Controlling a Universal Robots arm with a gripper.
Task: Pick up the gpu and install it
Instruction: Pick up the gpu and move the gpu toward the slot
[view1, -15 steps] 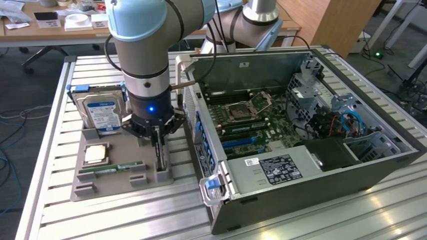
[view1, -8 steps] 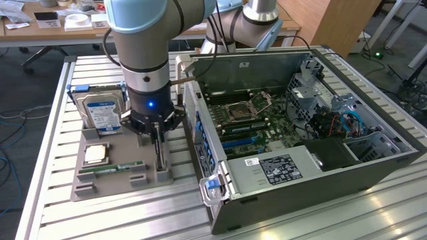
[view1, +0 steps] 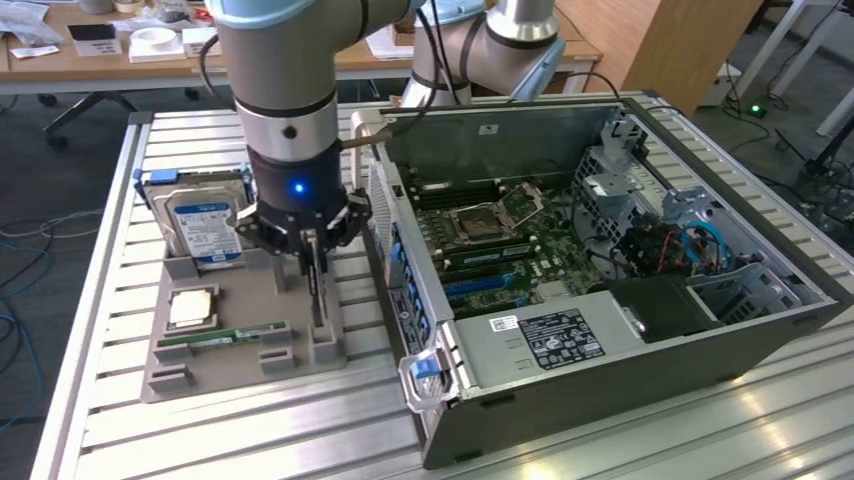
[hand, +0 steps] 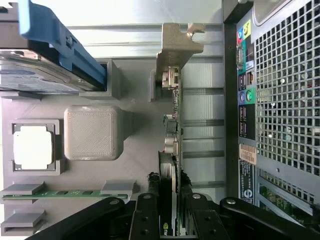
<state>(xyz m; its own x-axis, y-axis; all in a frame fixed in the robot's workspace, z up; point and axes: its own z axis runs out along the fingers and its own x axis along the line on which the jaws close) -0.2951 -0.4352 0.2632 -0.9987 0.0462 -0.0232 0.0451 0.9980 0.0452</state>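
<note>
1. My tool (view1: 311, 262) is down over the grey parts holder (view1: 227, 378) on the slotted tabletop (view1: 107, 430), just beside the open PC case (view1: 601, 300).
2. The gpu (view1: 316, 295) hangs in my gripper, just above its slot in that holder. Its lower edge looks clear of the slot, so I judge it is already lifted a little.
3. In the wrist view the tool (hand: 171, 201) is narrowed onto the gpu (hand: 173, 130). Its black fingers (hand: 147, 212) press the card's two flat faces near the end away from the metal bracket (hand: 176, 47).
4. Handling, as I judge it: a light, stiff board, but fragile. Small parts and connectors stand proud along one face, so the pads belong on bare board, not on those.
5. Gripped near one end, the card could pivot between the pads, and the smooth faces may slip. The thin bracket could bend or snag on the holder's wall.
6. The neighbours are apart from the card: the hard drive (view1: 203, 225), the CPU (view1: 191, 307) and the RAM stick (view1: 220, 338).
</note>
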